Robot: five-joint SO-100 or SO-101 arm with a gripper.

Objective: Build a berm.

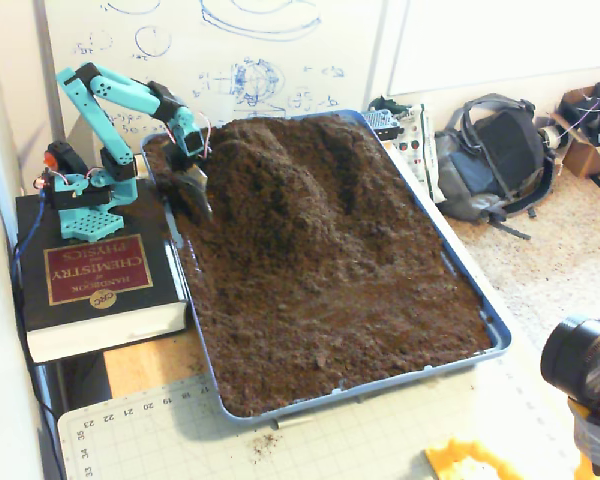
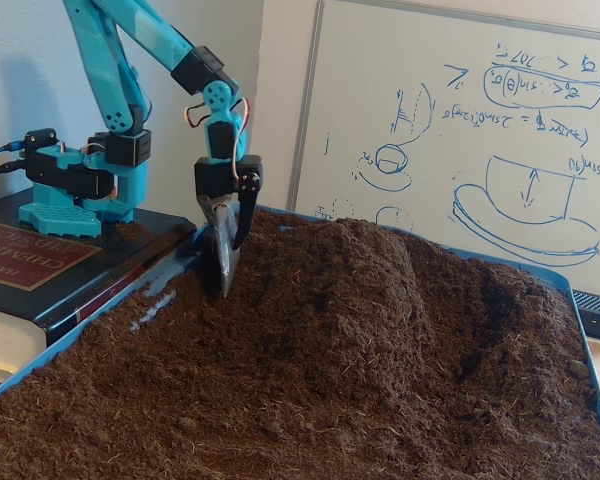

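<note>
Fingers (image 2: 221, 272) of mine point straight down at the edge of the soil, tips at or just in its surface; in the high fixed view my fingers (image 1: 200, 196) sit close to the tray's left wall. Both blades stand slightly apart with a narrow visible gap, and nothing is held between them. A flat scoop-like blade forms the lower finger; dark soil clings to it.

Directly beside my fingers, on the side away from my base, the berm (image 1: 280, 180) rises as a rounded ridge of dark crumbly soil; in the low fixed view the berm (image 2: 365, 270) stands higher than my fingertips, its slope beginning just beside them. Beyond the berm a furrow runs along the far slope. Flatter soil (image 1: 350, 320) spreads out from the berm and fills the rest of the blue tray (image 1: 500, 340).

Behind my fingers, my base is mounted on a thick black book (image 1: 95, 280). A whiteboard (image 2: 460, 140) with blue sketches stands past the tray.
</note>
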